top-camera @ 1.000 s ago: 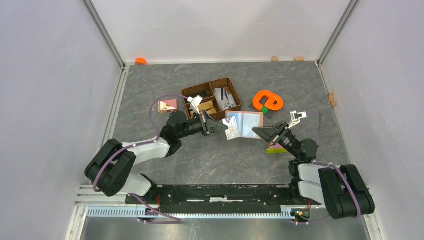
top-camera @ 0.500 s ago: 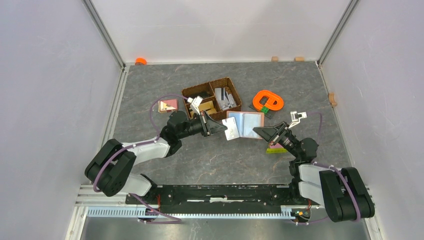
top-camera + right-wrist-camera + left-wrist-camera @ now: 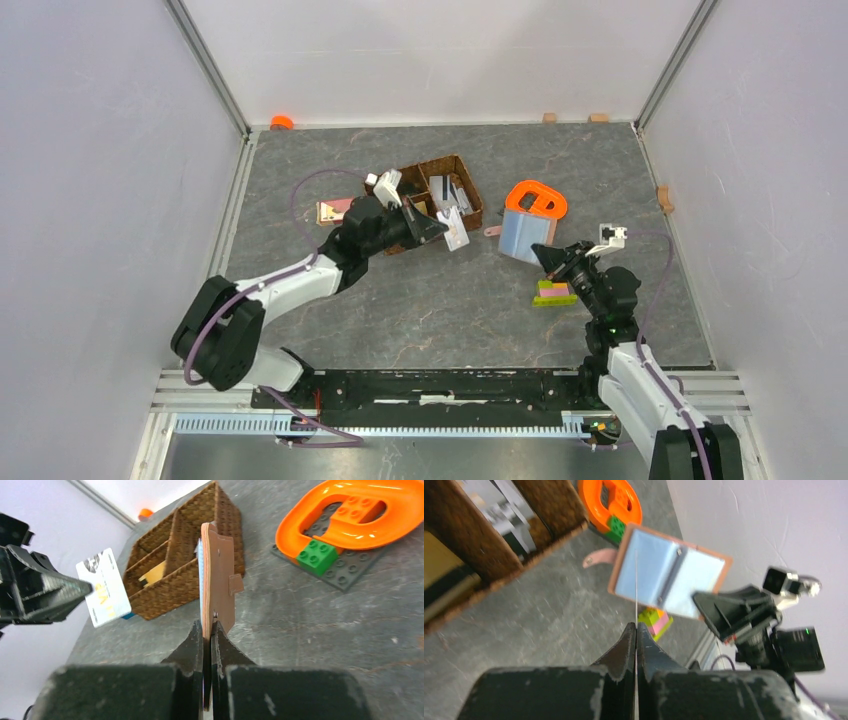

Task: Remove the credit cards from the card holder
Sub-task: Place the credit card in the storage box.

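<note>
Grey marbled table (image 3: 420, 300). Dark-brown woven divided basket (image 3: 445, 162) sits mid-back on it, with an orange plastic loop (image 3: 292, 527) right of the basket. Small reddish-brown leather-like card holder (image 3: 525, 235) is lifted off the table, right of the basket and just in front of the orange plastic loop. It's open, pale sleeves facing the left arm. The right tool (image 3: 209, 625) is pressed together on its lower edge. One white rectangular credit card (image 3: 456, 228) is clear of the card holder at the basket's front-right corner, pinched by its edge in the left tool (image 3: 636, 627).

Step, I judge: putting down the pulled card. Keep the pinch firm until the card is low over the basket or table, then let go. Don't clip the basket wall. The right tool should hold the card holder level and open for the next pull. Can't tell if more cards sit in the sleeves.
</note>
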You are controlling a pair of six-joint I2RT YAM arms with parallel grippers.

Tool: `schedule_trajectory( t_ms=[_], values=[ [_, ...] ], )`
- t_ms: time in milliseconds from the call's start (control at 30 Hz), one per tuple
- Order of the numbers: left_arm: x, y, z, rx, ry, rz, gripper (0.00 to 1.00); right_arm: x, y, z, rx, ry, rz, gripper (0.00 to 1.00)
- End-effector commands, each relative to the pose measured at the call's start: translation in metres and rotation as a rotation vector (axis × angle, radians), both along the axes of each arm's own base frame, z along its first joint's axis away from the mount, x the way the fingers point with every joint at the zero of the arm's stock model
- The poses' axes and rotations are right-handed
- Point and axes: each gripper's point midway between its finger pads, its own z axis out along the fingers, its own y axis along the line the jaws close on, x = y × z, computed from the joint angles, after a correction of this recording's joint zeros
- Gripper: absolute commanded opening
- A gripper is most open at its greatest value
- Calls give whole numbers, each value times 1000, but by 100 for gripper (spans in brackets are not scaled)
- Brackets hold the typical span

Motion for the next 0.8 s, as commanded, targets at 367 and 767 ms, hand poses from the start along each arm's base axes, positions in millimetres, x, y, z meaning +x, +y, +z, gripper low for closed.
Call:
schedule_trajectory(
  t_ms=[367, 767],
  values=[
    [135, 1, -20, 234, 132, 242, 2, 7, -8, 7, -53, -24, -41, 0],
    [178, 8, -64, 211, 298, 244, 5, 9, -17, 8, -81, -24, -86, 0]
  ],
)
